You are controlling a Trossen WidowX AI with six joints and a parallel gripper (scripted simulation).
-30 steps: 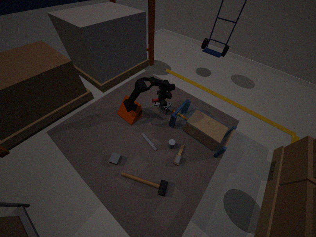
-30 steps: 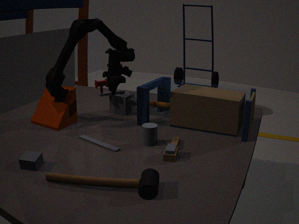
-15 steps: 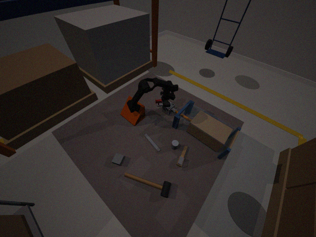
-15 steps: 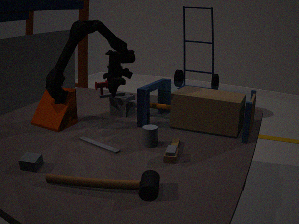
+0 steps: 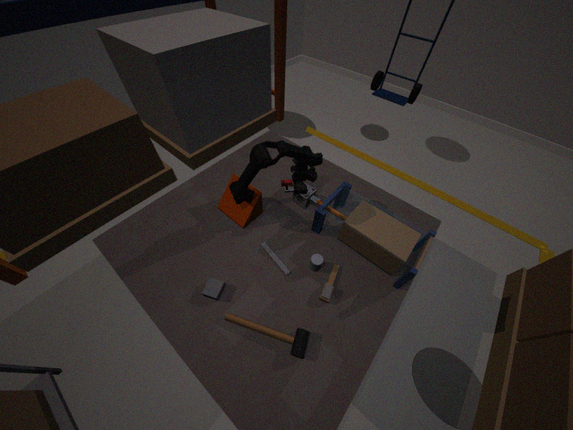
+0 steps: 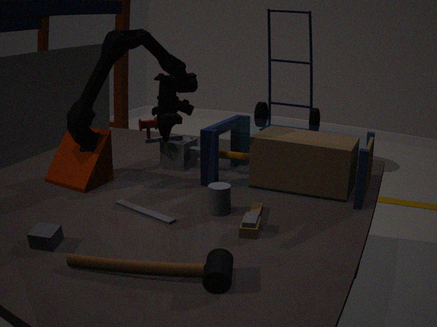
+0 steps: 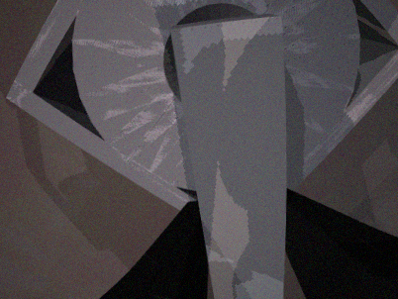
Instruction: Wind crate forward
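Observation:
The crate (image 5: 381, 231) (image 6: 299, 165) sits flat in the cubby, with a gap between its front and the blue frame (image 5: 318, 219) (image 6: 209, 158) at the mouth. An orange strap (image 5: 336, 213) (image 6: 235, 155) runs from it towards the grey winch (image 6: 173, 158) (image 7: 124, 104). My gripper (image 5: 301, 190) (image 6: 165, 138) (image 7: 238, 206) points down over the winch, shut on the grey bar of the winch handle (image 6: 152, 140) (image 7: 238, 114). The handle's red grip (image 5: 286, 182) (image 6: 148, 124) stands up on the side away from the crate. The bar covers part of the winch's round hole; the key is hidden.
A mallet (image 5: 299, 343) (image 6: 218, 270), a grey block (image 5: 213, 287) (image 6: 45, 236), a flat bar (image 5: 275, 257) (image 6: 145, 211), a grey cylinder (image 5: 317, 262) (image 6: 219, 199) and a wooden tool (image 5: 336, 272) (image 6: 249, 232) lie on the bench, on the cameras' side.

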